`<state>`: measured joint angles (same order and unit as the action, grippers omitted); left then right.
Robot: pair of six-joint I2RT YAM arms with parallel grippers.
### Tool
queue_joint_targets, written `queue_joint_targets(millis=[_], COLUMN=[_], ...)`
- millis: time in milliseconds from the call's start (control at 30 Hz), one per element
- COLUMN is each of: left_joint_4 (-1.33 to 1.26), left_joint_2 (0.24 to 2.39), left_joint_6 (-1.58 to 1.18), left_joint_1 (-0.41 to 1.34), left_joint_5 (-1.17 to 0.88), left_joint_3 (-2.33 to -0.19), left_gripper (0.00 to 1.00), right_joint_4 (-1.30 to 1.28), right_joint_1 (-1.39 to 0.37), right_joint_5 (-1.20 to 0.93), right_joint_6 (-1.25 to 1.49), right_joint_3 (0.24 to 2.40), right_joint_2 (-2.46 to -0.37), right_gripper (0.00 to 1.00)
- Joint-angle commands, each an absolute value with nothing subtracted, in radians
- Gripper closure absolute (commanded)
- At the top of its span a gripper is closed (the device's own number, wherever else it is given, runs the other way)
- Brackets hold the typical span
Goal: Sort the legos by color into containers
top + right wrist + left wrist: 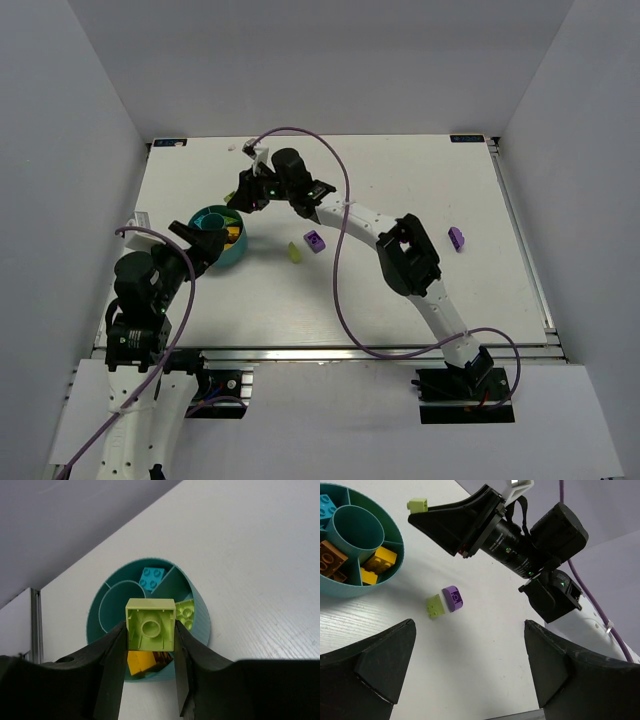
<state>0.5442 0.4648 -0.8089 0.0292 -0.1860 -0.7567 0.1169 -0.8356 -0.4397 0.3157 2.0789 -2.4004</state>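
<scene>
1. The white table (400, 290) carries the teal bowl (199, 611) at its left side.
2. My left gripper (469, 645) stands wide, holding nothing; the bowl lies ahead-left of it.
3. My right gripper (149, 632) pinches a lime green lego (150, 611), raised over the bowl.
4. A loose lime lego (435, 606) lies near a purple lego (453, 598); a second purple lego (456, 238) lies well right.

Teal bowl (350, 590) cut off at left wrist view's left edge; in right wrist view, central ring (112, 607) partly hidden behind lime brick (150, 625), brown brick (160, 656) barely visible beneath it
</scene>
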Motion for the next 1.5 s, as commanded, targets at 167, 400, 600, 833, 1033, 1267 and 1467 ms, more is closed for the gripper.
queue_joint_targets(millis=[167,400,600,833,1033,1267,1467], left_joint_4=[0.581,0.594,0.603,0.601,0.603,0.606,0.606], left_joint_2=[0.44,0.434,0.431,0.437,0.44,0.443,0.445], left_joint_6=[-0.811,-0.81,-0.805,-0.802,-0.802,-0.802,-0.802], left_joint_1=[0.029,0.029,0.029,0.029,0.029,0.028,0.029], left_joint_5=[-0.163,-0.155,-0.15,-0.152,-0.153,-0.155,-0.155], left_joint_3=[-0.776,-0.778,-0.781,-0.787,-0.793,-0.798,-0.799], left_gripper=[0.02,0.02,0.02,0.02,0.02,0.02,0.02], right_joint_4=[0.215,0.212,0.212,0.204,0.202,0.206,0.204], right_joint_1=[-0.873,-0.873,-0.873,-0.873,-0.873,-0.873,-0.873], right_joint_5=[-0.403,-0.388,-0.388,-0.39,-0.394,-0.406,-0.422], right_joint_6=[0.339,0.318,0.316,0.305,0.296,0.291,0.287], right_joint_3=[2.149,2.149,2.149,2.148,2.149,2.149,2.148], right_joint_2=[-2.46,-2.477,-2.479,-2.48,-2.485,-2.487,-2.488], right_gripper=[0.8,0.68,0.6,0.4,0.38,0.32,0.31])
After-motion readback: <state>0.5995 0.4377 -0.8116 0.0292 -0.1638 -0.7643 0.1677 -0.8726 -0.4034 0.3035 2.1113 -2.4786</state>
